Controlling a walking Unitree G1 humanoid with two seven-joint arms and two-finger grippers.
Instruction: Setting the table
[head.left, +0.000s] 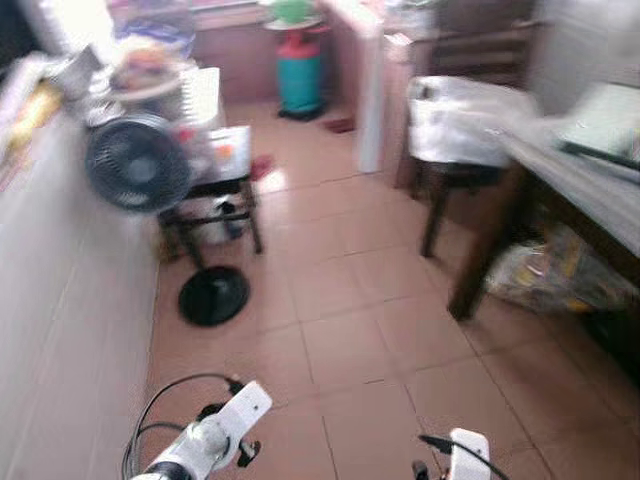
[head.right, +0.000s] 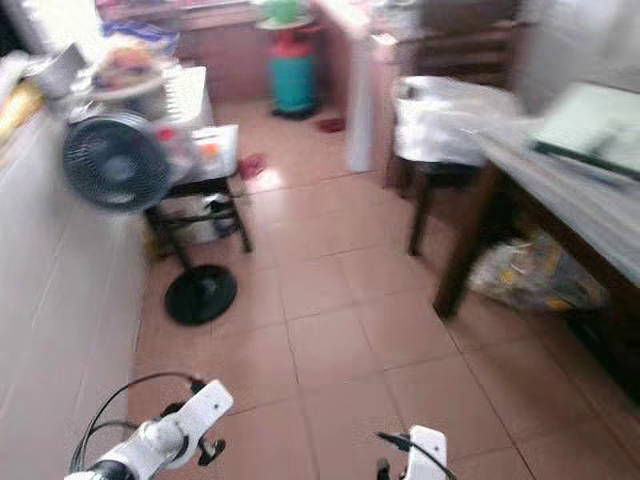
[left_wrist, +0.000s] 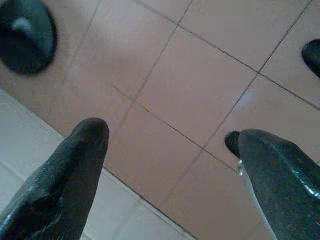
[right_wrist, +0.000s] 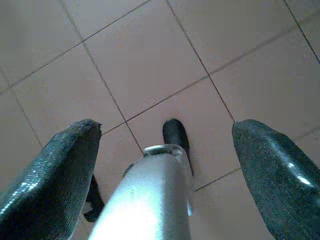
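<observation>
My left end effector (left_wrist: 165, 145) and right end effector (right_wrist: 165, 140) hang low, fingers apart, holding nothing. The table (head.left: 590, 190) is ahead on my right. I might bump the fan (head.left: 138, 162) or the chair (head.left: 455, 150) walking there, because everything looks blurry.

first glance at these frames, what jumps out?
The standing fan on its round black base, against the white wall on the robot's left. Next, the dark wooden table along the right side, with a chair draped in clear plastic at its far end. Further back, a teal gas cylinder stands on the terracotta tile floor; both grippers hang open over the tiles.
</observation>
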